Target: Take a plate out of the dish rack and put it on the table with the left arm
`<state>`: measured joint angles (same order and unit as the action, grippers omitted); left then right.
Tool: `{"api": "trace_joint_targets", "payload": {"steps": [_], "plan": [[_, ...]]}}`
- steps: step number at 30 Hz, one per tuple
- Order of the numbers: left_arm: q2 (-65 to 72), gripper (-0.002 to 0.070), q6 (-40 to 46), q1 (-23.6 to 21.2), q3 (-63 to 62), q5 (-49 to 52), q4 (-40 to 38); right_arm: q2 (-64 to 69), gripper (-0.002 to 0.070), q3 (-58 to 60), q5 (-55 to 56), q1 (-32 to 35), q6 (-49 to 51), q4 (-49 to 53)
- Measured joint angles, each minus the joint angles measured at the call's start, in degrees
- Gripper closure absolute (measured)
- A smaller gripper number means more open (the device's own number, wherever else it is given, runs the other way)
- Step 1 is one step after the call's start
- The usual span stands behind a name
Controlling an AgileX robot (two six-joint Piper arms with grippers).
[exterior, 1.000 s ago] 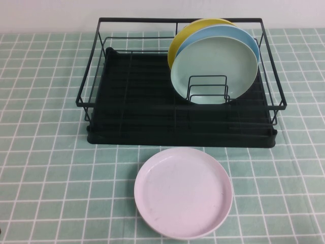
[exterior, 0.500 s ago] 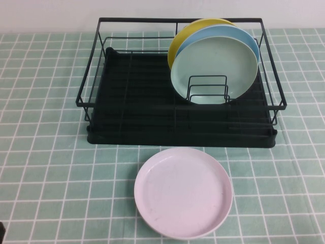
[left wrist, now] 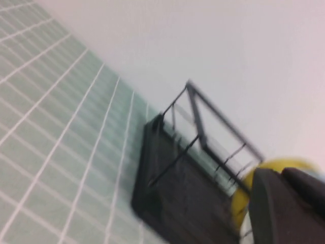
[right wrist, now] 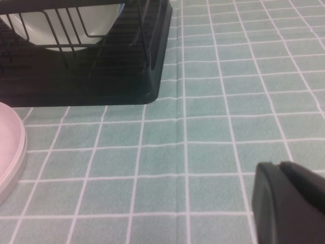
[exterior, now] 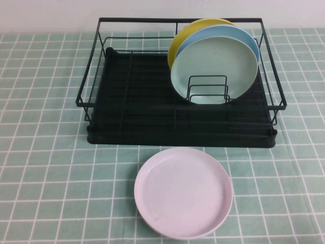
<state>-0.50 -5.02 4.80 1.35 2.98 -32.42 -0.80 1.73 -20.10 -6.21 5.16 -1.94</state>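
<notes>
The pale mint-green plate stands on edge at the front of the plates in the right half of the black wire dish rack. It also shows in the right wrist view. Neither arm shows in the high view. In the left wrist view, my left gripper is shut and empty. It is well away from the rack and above the tiled table. My right gripper is shut and empty, low over the tiles to the right of the rack.
A light blue plate and a yellow plate stand behind the mint one. A pale pink plate lies flat on the table in front of the rack. The rack's left half holds nothing.
A dark bit of the left arm at the bottom left corner of the high view has gone out of view. Plates and rack have not moved.
</notes>
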Motion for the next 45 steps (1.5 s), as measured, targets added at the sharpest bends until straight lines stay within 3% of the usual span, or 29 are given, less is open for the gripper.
{"api": "trace_joint_targets", "payload": {"steps": [4, 8, 15, 20, 27, 39, 42, 45], "plan": [[0.0, 0.0678, -4.12, 0.0, 0.0, -2.57, -3.02, 0.0, 0.0694, 0.0, 0.0, 0.0, 0.0, 0.0], [0.94, 0.0678, -2.1, 0.24, -7.49, 15.78, -2.21, 0.0, 0.0694, 0.0, 0.0, 0.0, 0.0, 0.0], [20.84, 0.0678, 21.02, 0.45, -36.23, 48.7, -0.84, 0.0, 0.0694, 0.0, 0.0, 0.0, 0.0, 0.0], [36.94, 0.0678, 39.75, 0.45, -52.44, 61.63, -0.84, 0.0, 0.0694, 0.0, 0.0, 0.0, 0.0, 0.0], [57.13, 0.0678, 53.62, 1.08, -69.99, 64.75, -0.28, 0.0, 0.0694, 0.0, 0.0, 0.0, 0.0, 0.0], [85.77, 0.0673, 58.07, 11.09, -97.18, 65.71, 7.57, 0.0, 0.0694, 0.0, 0.0, 0.0, 0.0, 0.0], [91.22, 0.0609, 60.36, 12.78, -103.07, 67.05, 7.58, 0.0, 0.0694, 0.0, 0.0, 0.0, 0.0, 0.0], [95.37, 0.0449, 63.31, 14.35, -106.44, 67.68, 7.58, 0.0, 0.0694, 0.0, 0.0, 0.0, 0.0, 0.0]]}}
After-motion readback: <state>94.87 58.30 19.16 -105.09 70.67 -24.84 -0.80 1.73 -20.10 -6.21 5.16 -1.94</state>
